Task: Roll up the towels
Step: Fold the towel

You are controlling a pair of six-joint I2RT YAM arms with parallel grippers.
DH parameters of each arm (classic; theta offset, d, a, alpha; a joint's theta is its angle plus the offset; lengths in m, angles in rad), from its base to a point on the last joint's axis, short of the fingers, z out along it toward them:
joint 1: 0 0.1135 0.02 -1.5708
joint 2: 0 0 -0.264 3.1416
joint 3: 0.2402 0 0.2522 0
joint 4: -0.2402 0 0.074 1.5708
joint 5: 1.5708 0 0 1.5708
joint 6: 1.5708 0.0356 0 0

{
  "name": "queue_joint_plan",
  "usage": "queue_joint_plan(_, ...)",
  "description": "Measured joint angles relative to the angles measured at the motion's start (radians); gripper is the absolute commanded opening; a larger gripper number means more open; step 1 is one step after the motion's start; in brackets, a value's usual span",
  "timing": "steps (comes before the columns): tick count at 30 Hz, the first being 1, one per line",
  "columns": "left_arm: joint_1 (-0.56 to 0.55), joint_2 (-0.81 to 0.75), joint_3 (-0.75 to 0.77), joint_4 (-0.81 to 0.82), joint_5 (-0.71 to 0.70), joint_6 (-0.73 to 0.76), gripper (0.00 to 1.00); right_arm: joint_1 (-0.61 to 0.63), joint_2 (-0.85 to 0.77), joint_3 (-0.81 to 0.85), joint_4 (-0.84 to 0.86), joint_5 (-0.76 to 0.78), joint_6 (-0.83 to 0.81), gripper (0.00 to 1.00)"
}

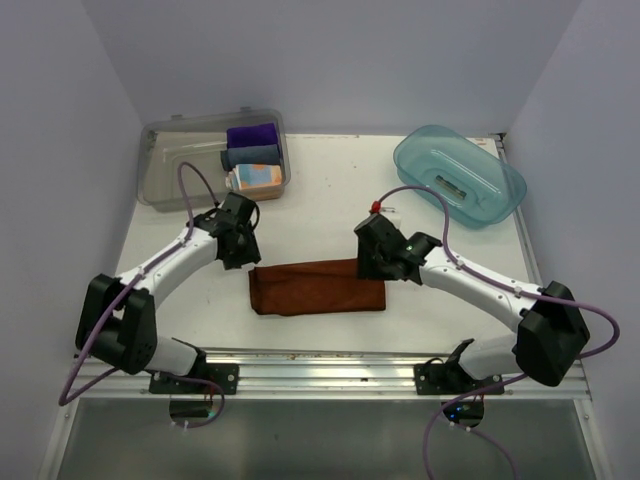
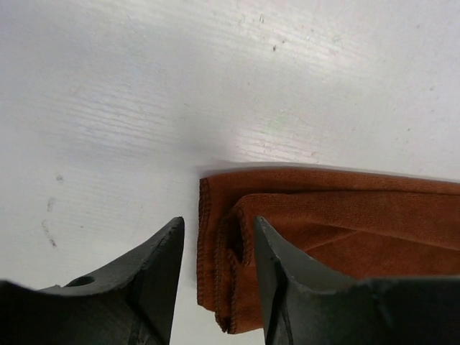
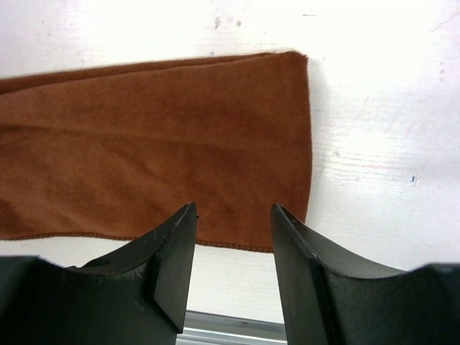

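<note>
Rust towel [image 1: 318, 287] folded to long strip, flat mid-desk [image 1: 320, 210], betw both claws. L claw [image 2: 215, 230] open over left end, layered hem betw jaws. R claw [image 3: 233, 215] open over right end, nothing held. Patterned towel [image 1: 255, 177] in clear bin [image 1: 160, 165], back left. Rec: pinch all layers at one end, roll tight and straight, other claw pins far end vs skew.

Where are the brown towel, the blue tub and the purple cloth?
brown towel [image 1: 318, 287], top view, middle of the folded strip.
blue tub [image 1: 410, 163], top view, its left wall.
purple cloth [image 1: 252, 134], top view, its upper face.
</note>
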Motion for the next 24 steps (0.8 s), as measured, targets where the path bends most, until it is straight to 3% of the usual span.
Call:
queue_joint_plan(5,-0.079,-0.085,0.011,-0.014,-0.048,-0.008,0.39,-0.053,0.037,0.006,0.005,-0.01,-0.043,0.37)
queue_joint_plan(8,-0.178,-0.075,0.005,0.007,0.005,-0.008,0.36,-0.066,0.134,0.055,0.009,-0.023,-0.08,0.27)
queue_joint_plan(11,-0.212,-0.054,-0.037,0.052,0.06,-0.006,0.36,-0.072,0.265,0.137,0.012,-0.041,-0.124,0.25)
queue_joint_plan(16,-0.185,0.044,-0.105,0.089,0.086,0.004,0.34,-0.108,0.41,0.209,0.032,-0.073,-0.177,0.25)
queue_joint_plan(24,-0.049,0.103,-0.113,0.146,0.171,0.031,0.33,-0.203,0.436,0.161,0.079,-0.127,-0.187,0.25)
